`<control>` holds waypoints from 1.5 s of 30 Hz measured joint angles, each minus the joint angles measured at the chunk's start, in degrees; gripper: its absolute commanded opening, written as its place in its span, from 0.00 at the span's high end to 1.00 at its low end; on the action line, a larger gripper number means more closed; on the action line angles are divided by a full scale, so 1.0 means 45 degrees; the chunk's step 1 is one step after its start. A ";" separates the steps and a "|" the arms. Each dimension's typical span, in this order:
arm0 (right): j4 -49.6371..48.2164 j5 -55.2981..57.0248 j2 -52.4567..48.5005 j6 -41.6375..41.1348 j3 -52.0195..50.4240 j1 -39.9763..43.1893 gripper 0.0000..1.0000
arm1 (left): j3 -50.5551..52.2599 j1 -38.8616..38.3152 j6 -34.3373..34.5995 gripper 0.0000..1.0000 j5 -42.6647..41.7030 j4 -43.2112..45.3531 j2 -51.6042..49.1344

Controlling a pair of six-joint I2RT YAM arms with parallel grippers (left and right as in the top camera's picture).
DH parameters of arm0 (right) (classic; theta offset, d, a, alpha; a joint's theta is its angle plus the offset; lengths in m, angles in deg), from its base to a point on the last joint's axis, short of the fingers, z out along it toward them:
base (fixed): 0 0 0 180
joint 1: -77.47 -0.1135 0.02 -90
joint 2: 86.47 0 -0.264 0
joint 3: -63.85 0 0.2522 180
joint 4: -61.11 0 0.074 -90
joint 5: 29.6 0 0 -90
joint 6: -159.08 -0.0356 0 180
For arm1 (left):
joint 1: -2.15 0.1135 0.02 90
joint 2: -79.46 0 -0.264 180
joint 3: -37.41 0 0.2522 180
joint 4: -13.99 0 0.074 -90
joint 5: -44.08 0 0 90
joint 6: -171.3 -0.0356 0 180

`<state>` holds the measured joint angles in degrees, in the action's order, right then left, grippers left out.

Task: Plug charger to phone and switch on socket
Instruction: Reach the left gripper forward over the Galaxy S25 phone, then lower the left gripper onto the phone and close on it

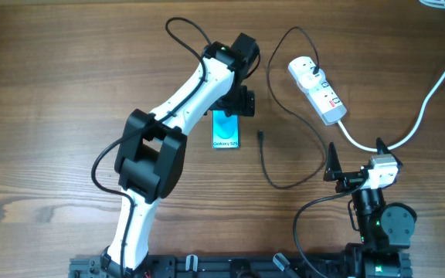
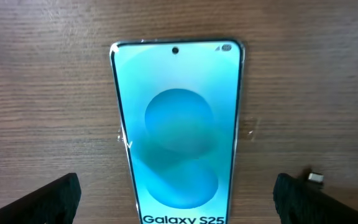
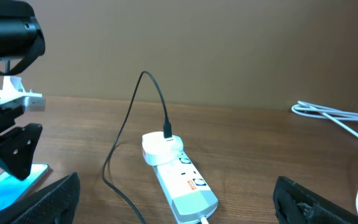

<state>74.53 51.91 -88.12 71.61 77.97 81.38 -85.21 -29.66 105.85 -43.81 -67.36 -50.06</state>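
Observation:
The phone [image 1: 225, 131] lies flat on the wooden table, its cyan screen up and reading "Galaxy S25". It is in the middle of the left wrist view [image 2: 176, 124]. My left gripper [image 1: 235, 103] hovers over the phone's far end, open, with a finger on each side of it [image 2: 179, 208] and nothing held. The white socket [image 1: 319, 89] lies at the right. The charger, a thin black cable [image 1: 273, 179], runs from a white adapter [image 3: 162, 148] on the socket. Its loose tip [image 1: 260, 137] lies right of the phone. My right gripper [image 1: 333, 161] is open and empty, facing the socket [image 3: 185, 183].
The socket's thick white cord [image 1: 431, 93] runs off to the back right and also shows in the right wrist view [image 3: 334, 115]. The left arm [image 1: 176, 104] stretches across the middle of the table. The charger cable loops between the phone and the socket.

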 measured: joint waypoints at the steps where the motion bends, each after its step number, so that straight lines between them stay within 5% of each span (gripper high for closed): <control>1: 0.0000 0.0000 0.0000 0.0000 0.0000 0.0000 0.00 | 0.0092 0.0000 -0.0087 0.00 -0.0005 0.0005 0.0000; 8: 0.0000 0.0000 0.0000 0.0000 0.0000 0.0000 0.00 | 0.0364 0.0053 -0.0427 0.00 -0.0345 0.0189 -0.0005; 17: 0.0000 0.0000 0.0000 0.0000 0.0000 0.0000 0.00 | 0.0369 0.0097 0.1005 0.00 -0.0053 0.0529 -0.0083; 45: 0.0000 0.0000 0.0000 0.0039 0.0000 0.0000 0.00 | 0.1287 0.0257 0.0335 0.00 -0.0486 0.1559 -0.0578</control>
<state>74.53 51.91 -88.12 71.78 77.97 81.38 -79.41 -28.50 107.36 -46.00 -60.34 -52.66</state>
